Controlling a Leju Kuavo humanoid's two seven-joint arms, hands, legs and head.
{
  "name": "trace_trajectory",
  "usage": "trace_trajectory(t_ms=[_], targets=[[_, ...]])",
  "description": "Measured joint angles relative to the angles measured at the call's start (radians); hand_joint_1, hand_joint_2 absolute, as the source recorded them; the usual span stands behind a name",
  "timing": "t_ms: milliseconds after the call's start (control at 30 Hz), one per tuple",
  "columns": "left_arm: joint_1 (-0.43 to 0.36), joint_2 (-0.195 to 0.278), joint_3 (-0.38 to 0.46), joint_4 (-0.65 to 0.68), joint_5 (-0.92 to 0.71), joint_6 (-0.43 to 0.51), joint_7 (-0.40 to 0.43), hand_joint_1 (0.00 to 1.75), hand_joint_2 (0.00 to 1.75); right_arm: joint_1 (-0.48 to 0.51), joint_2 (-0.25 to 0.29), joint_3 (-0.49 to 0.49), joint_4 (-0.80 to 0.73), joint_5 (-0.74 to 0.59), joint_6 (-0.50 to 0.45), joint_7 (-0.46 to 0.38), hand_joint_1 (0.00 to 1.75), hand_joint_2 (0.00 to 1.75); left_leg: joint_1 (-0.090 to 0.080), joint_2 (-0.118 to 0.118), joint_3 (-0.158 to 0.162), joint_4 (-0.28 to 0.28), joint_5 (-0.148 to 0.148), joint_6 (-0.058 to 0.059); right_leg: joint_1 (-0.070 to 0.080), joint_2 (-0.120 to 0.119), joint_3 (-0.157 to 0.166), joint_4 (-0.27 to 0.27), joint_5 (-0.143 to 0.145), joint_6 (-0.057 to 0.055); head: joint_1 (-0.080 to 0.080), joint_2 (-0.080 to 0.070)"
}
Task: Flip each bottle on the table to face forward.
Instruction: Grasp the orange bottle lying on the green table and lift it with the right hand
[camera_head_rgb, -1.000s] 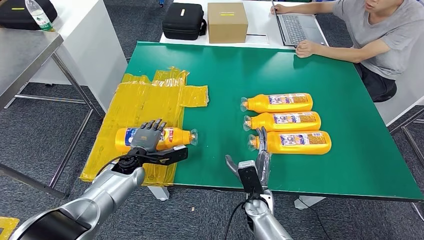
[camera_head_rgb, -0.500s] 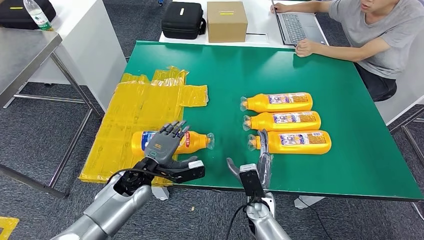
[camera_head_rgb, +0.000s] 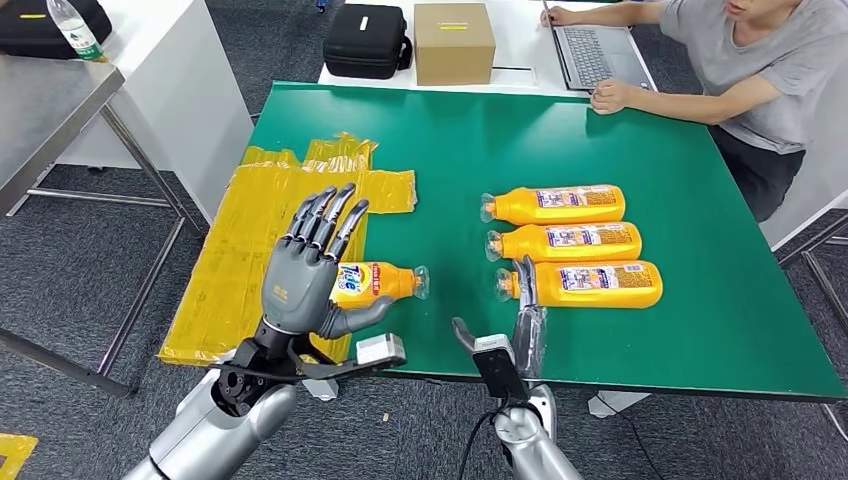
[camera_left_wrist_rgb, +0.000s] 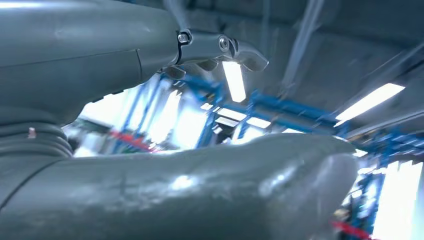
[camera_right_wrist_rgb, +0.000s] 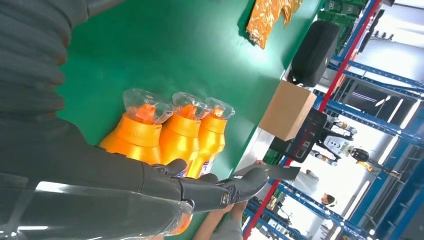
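- The right hand (camera_head_rgb: 520, 325) is seen at the near edge of the green worktop (camera_head_rgb: 700, 330), fingers extended and holding nothing, just beside the cap end of the nearest bottle (camera_head_rgb: 585, 284); it is judged to be positioned for access to that row.
- The left hand (camera_head_rgb: 305, 270) is raised above the worktop with fingers spread, released and empty, so that the lone bottle (camera_head_rgb: 385, 282) beneath it lies free.
- The lone bottle is laid on its side, label up, partly on the yellow sheet (camera_head_rgb: 270, 230), cap pointing right.
- Three bottles are set in a row, caps pointing left, labels up: nearest, middle bottle (camera_head_rgb: 570, 241), far bottle (camera_head_rgb: 560, 205).
- Beyond, a cardboard box (camera_head_rgb: 455, 42) and a black case (camera_head_rgb: 367, 40) are stored; a person (camera_head_rgb: 760, 60) is seated at a laptop (camera_head_rgb: 590, 50).
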Motion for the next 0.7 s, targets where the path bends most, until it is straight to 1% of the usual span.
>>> trace_trajectory(t_ms=[67, 133, 167, 200, 267, 300, 333, 400, 500, 567, 700], targets=[[0.009, -0.008, 0.025, -0.020, 0.013, 0.001, -0.055, 0.00, 0.00, -0.001, 0.002, 0.001, 0.000, -0.001, 0.000, 0.000, 0.00, 1.75, 0.000, 0.000, 0.000, 0.000, 0.000, 0.000, 0.000, 0.000, 0.000, 0.000, 0.000, 0.000, 0.000, 0.000], [0.024, -0.024, 0.060, -0.041, 0.033, 0.001, -0.131, 0.00, 0.00, -0.001, 0.004, 0.001, 0.000, 0.000, 0.000, 0.000, 0.00, 1.75, 0.000, 0.000, 0.000, 0.000, 0.000, 0.000, 0.000, 0.000, 0.000, 0.000, 0.000, 0.000, 0.000, 0.000], [0.033, -0.038, 0.082, -0.054, 0.050, 0.001, -0.191, 0.00, 0.00, -0.001, 0.004, 0.001, 0.000, 0.006, 0.000, 0.000, 0.00, 1.75, 0.000, 0.000, 0.000, 0.000, 0.000, 0.000, 0.000, 0.000, 0.000, 0.000, 0.000, 0.000, 0.000, 0.000], [0.044, -0.059, 0.109, -0.069, 0.078, 0.001, -0.271, 0.00, 0.00, 0.000, 0.004, 0.001, -0.003, 0.021, 0.000, 0.000, 0.00, 1.75, 0.000, 0.000, 0.000, 0.000, 0.000, 0.000, 0.000, 0.000, 0.000, 0.000, 0.000, 0.000, 0.000, 0.000], [0.064, -0.108, 0.164, -0.093, 0.165, 0.001, -0.451, 0.00, 0.00, 0.010, 0.004, 0.000, -0.025, 0.086, 0.000, 0.000, 0.00, 1.75, 0.000, 0.000, 0.000, 0.000, 0.000, 0.000, 0.000, 0.000, 0.000, 0.000, 0.000, 0.000, 0.000, 0.000], [0.073, -0.129, 0.185, -0.104, 0.220, 0.001, -0.523, 0.00, 0.44, 0.020, 0.004, -0.003, -0.051, 0.139, 0.000, 0.000, 0.00, 1.75, 0.000, 0.000, 0.000, 0.000, 0.000, 0.000, 0.000, 0.000, 0.000, 0.000, 0.000, 0.000, 0.000, 0.000], [0.079, -0.145, 0.196, -0.112, 0.272, 0.001, -0.566, 0.00, 0.87, 0.032, 0.004, -0.006, -0.084, 0.198, 0.000, 0.000, 0.00, 1.75, 0.000, 0.000, 0.000, 0.000, 0.000, 0.000, 0.000, 0.000, 0.000, 0.000, 0.000, 0.000, 0.000, 0.000], [0.087, -0.164, 0.202, -0.129, 0.353, 0.001, -0.599, 0.00, 1.75, 0.059, 0.004, -0.018, -0.172, 0.316, -0.001, 0.000, 0.00, 1.75, 0.000, 0.000, 0.000, 0.000, -0.001, 0.000, 0.000, 0.000, -0.001, 0.000, 0.000, 0.000, 0.000, 0.000], [0.094, -0.176, 0.197, -0.149, 0.414, 0.001, -0.606, 0.00, 1.75, 0.084, -0.004, -0.038, -0.308, 0.440, -0.002, 0.000, 0.00, 1.75, 0.000, 0.000, 0.000, 0.000, -0.001, -0.001, 0.000, 0.000, -0.001, 0.000, 0.000, 0.000, 0.000, 0.000], [0.095, -0.177, 0.191, -0.159, 0.442, 0.001, -0.608, 0.00, 1.75, 0.086, -0.016, -0.050, -0.370, 0.496, -0.002, 0.000, 0.00, 1.75, 0.000, 0.000, 0.000, 0.000, -0.001, -0.001, 0.000, 0.000, -0.001, 0.000, 0.000, 0.000, -0.001, 0.000], [0.094, -0.177, 0.187, -0.166, 0.457, 0.001, -0.609, 0.00, 1.75, 0.086, -0.027, -0.060, -0.409, 0.523, -0.002, 0.000, 0.00, 1.75, 0.000, 0.000, 0.000, 0.000, -0.001, -0.001, 0.000, 0.000, -0.001, 0.000, 0.000, 0.000, 0.000, 0.000]])
